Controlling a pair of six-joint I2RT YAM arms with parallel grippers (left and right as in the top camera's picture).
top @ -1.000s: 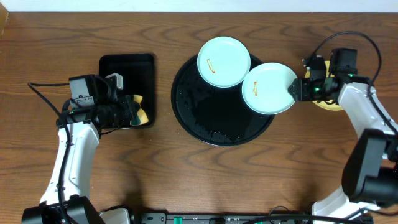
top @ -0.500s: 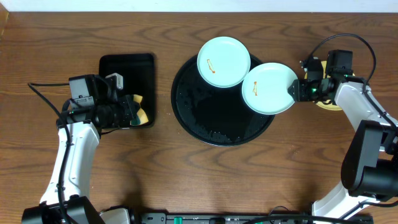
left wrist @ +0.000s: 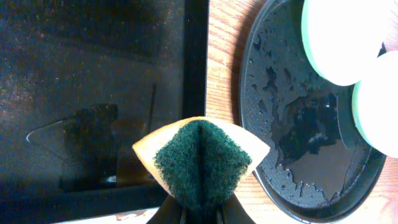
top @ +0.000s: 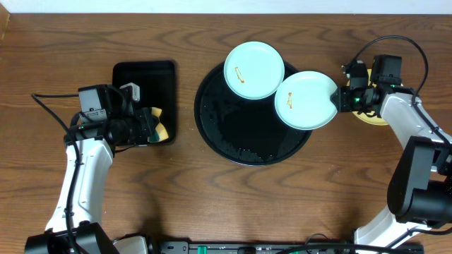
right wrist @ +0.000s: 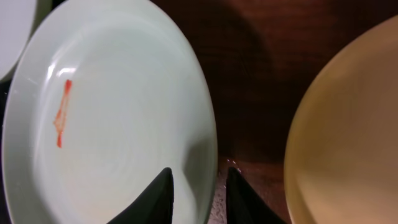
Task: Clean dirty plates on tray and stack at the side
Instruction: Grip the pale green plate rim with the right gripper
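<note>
Two pale mint dirty plates lie on the round black tray [top: 229,134]: one at its back [top: 254,69], one on its right rim [top: 306,99], each with an orange smear. My right gripper [top: 337,99] straddles the right plate's near rim [right wrist: 118,124], one finger over the plate and one outside it; the jaws [right wrist: 199,193] stand narrow with a small gap showing. A pale yellow plate [right wrist: 348,137] sits on the wood just right of it. My left gripper [left wrist: 200,211] is shut on a folded green-and-yellow sponge [left wrist: 200,158] over the rectangular tray's corner.
The smaller rectangular black tray [top: 143,81] lies left of the round tray. The round tray's surface is wet, with water pooled toward its front [left wrist: 298,137]. Bare wooden table surrounds both trays.
My right gripper's jaws have narrowed around the right mint plate's rim. The plates, the left arm and the sponge have not moved.
</note>
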